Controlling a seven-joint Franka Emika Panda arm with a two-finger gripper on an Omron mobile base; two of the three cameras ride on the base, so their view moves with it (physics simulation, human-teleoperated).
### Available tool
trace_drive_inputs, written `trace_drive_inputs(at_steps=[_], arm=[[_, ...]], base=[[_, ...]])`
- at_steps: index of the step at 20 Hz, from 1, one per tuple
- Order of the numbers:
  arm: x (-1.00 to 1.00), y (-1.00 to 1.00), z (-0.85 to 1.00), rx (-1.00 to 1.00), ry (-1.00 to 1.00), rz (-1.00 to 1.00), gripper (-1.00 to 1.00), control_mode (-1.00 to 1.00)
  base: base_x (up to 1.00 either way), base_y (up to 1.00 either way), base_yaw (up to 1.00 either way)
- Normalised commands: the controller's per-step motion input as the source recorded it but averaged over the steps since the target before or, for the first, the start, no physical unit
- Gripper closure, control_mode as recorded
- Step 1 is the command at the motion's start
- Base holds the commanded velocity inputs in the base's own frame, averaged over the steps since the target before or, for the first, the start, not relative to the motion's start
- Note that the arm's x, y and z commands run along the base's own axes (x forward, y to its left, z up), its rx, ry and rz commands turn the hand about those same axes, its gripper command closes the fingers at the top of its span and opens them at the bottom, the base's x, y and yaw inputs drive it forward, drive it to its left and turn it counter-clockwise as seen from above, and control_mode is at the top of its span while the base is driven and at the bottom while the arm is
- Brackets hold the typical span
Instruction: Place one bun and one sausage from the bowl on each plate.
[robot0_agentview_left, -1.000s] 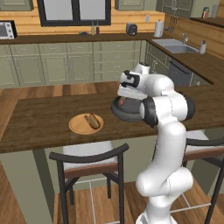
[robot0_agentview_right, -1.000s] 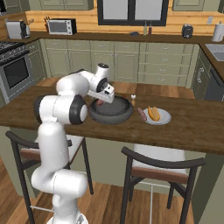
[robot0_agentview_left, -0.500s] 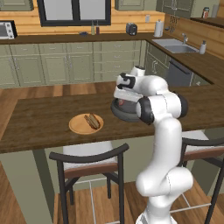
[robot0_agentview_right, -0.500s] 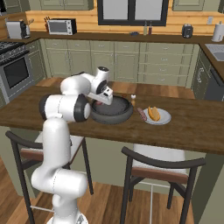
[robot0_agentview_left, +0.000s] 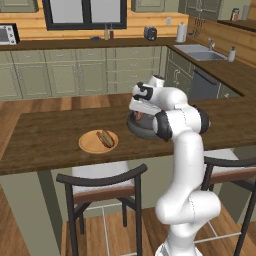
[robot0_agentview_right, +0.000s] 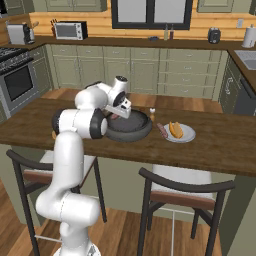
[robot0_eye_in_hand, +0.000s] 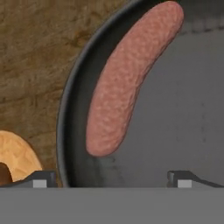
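Now the pincer (robot0_eye_in_hand: 111, 177) hangs just over the bowl (robot0_eye_in_hand: 72, 113), tips spread wide and pinching nothing; in the hand view one dark tip sits at each lower corner with bare bowl floor between them. Over the last second the wrist has swung in a little from the bowl's edge and dropped closer, while the base views did not shift, so the base stayed parked. My read: this is the approach for a sausage pick, grasp not yet made.

The sausage (robot0_eye_in_hand: 129, 78) lies inside the bowl against its curved wall, slightly bent, well ahead of the tips rather than between them. Surface is matte, pinkish-brown, finely mottled, with rounded ends. Bowl is dark grey, smooth, with a thick rim and a faint sheen on the floor.

Outward: one plate (robot0_agentview_left: 90, 145) on the arm's left side already carries a bun (robot0_agentview_left: 103, 138); a sliver of that plate also shows in the hand view's lower left. The other plate (robot0_agentview_right: 186, 137) on the far side of the bowl holds an orange bun (robot0_agentview_right: 175, 129) and a sausage (robot0_agentview_right: 162, 131) lying across its rim. Plates are flat, round, the first light tan wood-look, the other white. The bench (robot0_agentview_left: 40, 137) is dark brown grained wood.
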Motion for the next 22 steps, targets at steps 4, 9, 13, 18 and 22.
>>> trace_drive_inputs(at_steps=[4,9,13,18,22], arm=[[0.0,0.09,-0.26,0.0,-0.3,0.0,-1.0,-1.0],[-0.02,0.08,-0.39,0.0,-0.19,0.0,-1.0,-1.0],[0.11,0.01,-0.05,0.04,-0.01,0.0,-1.0,-1.0],[0.41,0.0,0.12,0.07,0.0,0.0,-1.0,-1.0],[0.27,0.0,-0.02,0.04,0.06,0.0,-1.0,-1.0]], base=[[0.0,0.0,0.0],[0.0,0.0,0.0],[0.0,0.0,0.0],[0.0,0.0,0.0],[0.0,0.0,0.0]])
